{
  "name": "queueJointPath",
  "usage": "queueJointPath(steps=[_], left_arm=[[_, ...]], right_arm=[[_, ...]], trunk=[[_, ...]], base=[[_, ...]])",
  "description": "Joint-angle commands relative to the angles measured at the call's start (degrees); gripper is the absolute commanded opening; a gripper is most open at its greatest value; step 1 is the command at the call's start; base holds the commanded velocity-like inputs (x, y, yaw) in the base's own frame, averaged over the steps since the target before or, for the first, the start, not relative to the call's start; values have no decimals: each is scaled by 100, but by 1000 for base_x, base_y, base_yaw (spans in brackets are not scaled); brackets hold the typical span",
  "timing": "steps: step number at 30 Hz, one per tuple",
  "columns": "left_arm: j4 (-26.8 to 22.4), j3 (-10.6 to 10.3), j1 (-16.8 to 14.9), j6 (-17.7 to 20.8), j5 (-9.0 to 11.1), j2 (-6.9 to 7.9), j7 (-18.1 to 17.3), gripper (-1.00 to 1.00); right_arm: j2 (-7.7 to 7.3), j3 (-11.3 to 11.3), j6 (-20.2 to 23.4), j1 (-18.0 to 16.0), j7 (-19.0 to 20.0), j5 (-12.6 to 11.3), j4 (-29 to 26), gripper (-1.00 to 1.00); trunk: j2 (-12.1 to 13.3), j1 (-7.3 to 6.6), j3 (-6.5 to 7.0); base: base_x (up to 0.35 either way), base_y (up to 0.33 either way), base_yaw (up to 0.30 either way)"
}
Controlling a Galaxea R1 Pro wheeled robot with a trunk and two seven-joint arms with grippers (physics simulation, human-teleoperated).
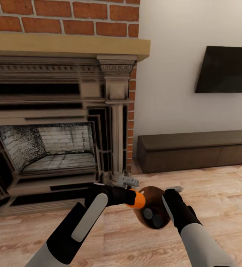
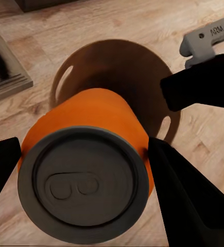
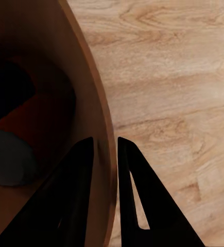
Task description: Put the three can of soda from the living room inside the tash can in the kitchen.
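We hold a soda can (image 2: 86,170) clamped in the left hand (image 1: 130,197), just above the bin (image 1: 152,211) rim. Right hand (image 3: 105,154) pinches the bin wall; two cans (image 1: 153,217) lie inside. Risk: if released off-centre, can hits rim, rolls onto floor (image 1: 224,193); bin may tip.

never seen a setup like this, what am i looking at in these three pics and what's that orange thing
This is a simulated two-armed robot in a living room. The wide picture comes from its head, looking down over both arms toward a brick fireplace, a wall TV and a wood floor. The other two come from cameras near each arm's fingers. The left gripper holds an orange soda can at the mouth of a brown trash can. The right gripper pinches that bin's rim, one finger inside, one outside. Two grey can tops already show inside the bin.
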Motion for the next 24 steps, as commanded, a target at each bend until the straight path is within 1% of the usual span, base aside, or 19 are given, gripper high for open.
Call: queueJointPath(steps=[1,4,7,12,17,18,19,21,24], left_arm=[[37,0,0,-31,4,-1,-3,-100],[255,-13,-1,-250,0,-8,1,-100],[595,-27,-6,-532,-8,-55,3,-100],[835,-35,-8,-701,-28,-106,4,-100],[1135,-73,-13,-1063,-41,-131,5,-100],[1188,-94,-14,-1115,-42,-135,5,-100],[1354,-186,-16,-1274,-43,-166,5,-100],[1474,-255,-16,-1385,-44,-183,5,-100],[1760,-441,-20,-1656,-40,-227,-13,-100]], right_arm=[[19,12,18,-3,18,129,-6,-100],[73,45,22,-3,22,128,-5,-100],[143,64,29,-3,31,128,-5,-100],[190,73,41,-3,34,126,-10,-100],[233,98,69,-3,41,120,-12,-100],[244,105,72,-3,41,120,-13,-100],[271,126,83,1,43,118,-13,-100],[290,135,88,1,43,115,-13,-100],[340,146,99,4,44,112,-15,-100]], trunk=[[0,0,1],[0,0,1],[0,0,1],[0,0,1],[0,0,1],[0,0,1],[0,0,1],[0,0,1],[0,0,1]], base=[[0,0,0],[0,0,0],[0,0,0],[0,0,0],[0,0,0],[0,0,0],[0,0,0],[0,0,0],[0,0,0]])
